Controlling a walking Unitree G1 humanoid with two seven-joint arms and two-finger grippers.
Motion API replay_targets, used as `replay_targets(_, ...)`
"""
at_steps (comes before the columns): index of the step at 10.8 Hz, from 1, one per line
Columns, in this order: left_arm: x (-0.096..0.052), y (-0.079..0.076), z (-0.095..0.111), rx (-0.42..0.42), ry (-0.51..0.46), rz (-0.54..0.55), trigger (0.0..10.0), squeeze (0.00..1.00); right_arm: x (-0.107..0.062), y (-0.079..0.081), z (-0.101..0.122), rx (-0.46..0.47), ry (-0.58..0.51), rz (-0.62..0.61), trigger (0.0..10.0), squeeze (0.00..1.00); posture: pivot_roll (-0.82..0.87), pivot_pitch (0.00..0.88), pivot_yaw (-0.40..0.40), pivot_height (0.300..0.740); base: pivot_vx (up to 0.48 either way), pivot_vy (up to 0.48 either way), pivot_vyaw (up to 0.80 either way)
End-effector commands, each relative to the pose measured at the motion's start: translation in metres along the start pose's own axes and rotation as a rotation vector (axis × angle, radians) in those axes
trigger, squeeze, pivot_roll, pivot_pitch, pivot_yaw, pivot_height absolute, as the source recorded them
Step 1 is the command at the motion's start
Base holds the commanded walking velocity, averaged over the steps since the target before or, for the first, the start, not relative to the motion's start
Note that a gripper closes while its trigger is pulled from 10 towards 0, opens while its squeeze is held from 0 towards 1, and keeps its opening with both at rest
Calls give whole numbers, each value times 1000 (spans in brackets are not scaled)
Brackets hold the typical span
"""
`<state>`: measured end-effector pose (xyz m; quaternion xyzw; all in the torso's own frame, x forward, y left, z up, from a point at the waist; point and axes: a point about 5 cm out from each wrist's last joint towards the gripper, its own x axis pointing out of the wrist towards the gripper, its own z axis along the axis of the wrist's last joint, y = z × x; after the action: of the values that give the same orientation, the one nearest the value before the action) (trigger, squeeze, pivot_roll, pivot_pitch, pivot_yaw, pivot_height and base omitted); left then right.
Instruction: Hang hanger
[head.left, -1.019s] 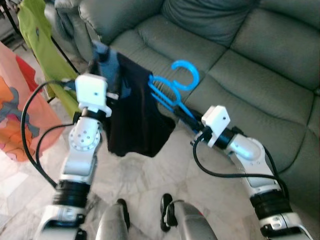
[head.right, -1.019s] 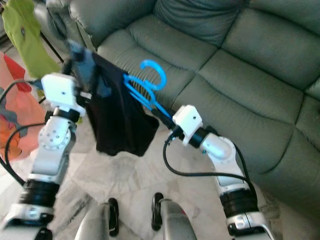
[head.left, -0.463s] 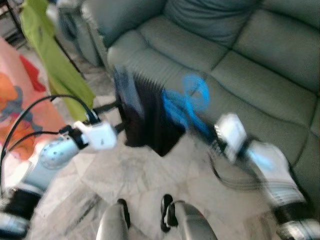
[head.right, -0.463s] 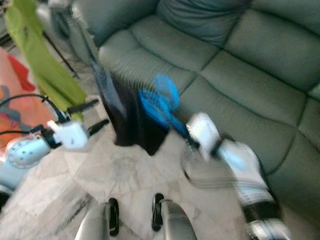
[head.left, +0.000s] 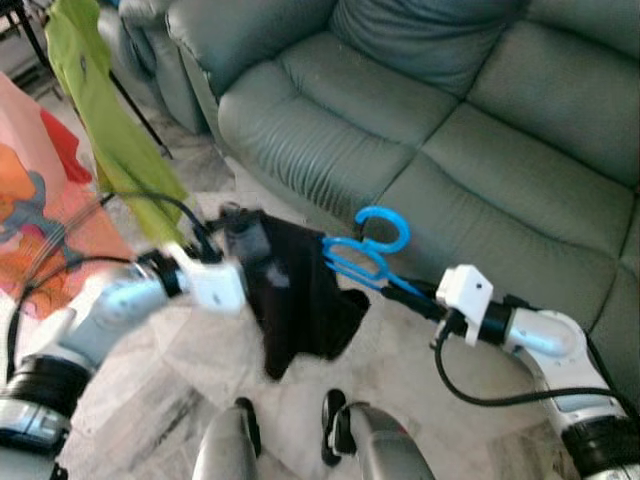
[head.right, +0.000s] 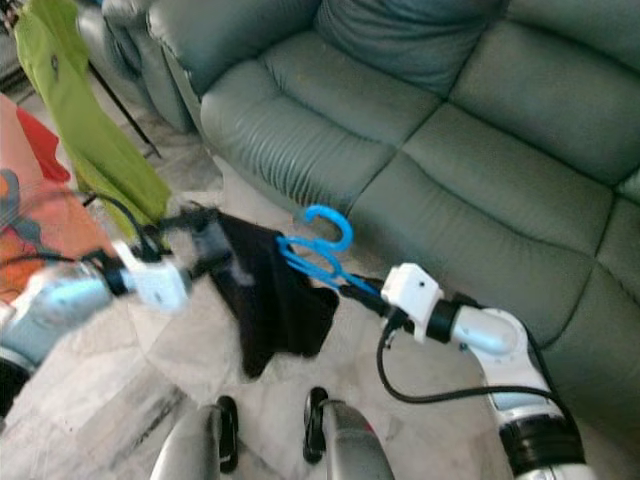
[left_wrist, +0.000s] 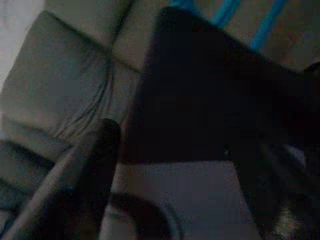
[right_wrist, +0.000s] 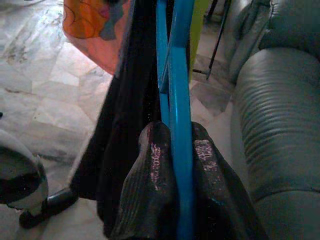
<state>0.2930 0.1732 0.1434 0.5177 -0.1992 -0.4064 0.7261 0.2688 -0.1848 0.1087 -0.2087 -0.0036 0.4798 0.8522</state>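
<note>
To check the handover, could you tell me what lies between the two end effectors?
The black garment on the blue hanger spans it, in both eye views.

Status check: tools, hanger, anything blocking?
Right tool shut on blue hanger. Left tool at black garment draped on hanger; grip unclear. Sofa close ahead.

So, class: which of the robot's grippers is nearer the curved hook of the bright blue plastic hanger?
Right. The right gripper is shut on the bright blue plastic hanger, just below its hook. The left gripper is farther off, at the far side of the black garment.
</note>
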Motion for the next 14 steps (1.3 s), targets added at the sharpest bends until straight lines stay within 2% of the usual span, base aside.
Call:
replay_targets(1,0,-10,0,14,-11,-49,10000,0,5,0,14,-51,-68,23,10000,0,-49,229,-30,740,0,0,0)
replay_targets(4,6,-9,-4,30,-8,-54,10000,0,9,3,16,-64,-68,64,10000,0,-53,228,-29,740,0,0,0)
replay_targets(7,12,14,-6,59,-15,28,10000,0,9,0,17,-79,-70,54,10000,0,-58,224,-32,740,0,0,0)
replay_targets(9,10,15,-13,79,17,15,10000,0,10,8,13,-113,-55,94,10000,0,-60,225,-33,740,0,0,0)
replay_targets(11,13,17,-15,83,27,-15,10000,0,10,6,13,-131,-51,94,10000,0,-60,225,-34,740,0,0,0)
replay_targets(12,13,11,-17,71,34,-74,7333,0,11,5,13,-156,-42,105,10000,0,-61,225,-34,740,0,0,0)
replay_targets(13,14,7,-19,60,41,-127,0,0,11,5,12,-173,-33,112,10000,0,-61,224,-33,740,0,0,0)
replay_targets(14,15,6,-20,54,46,-178,0,0,12,5,12,-197,-27,120,10000,0,-62,224,-32,740,0,0,0)
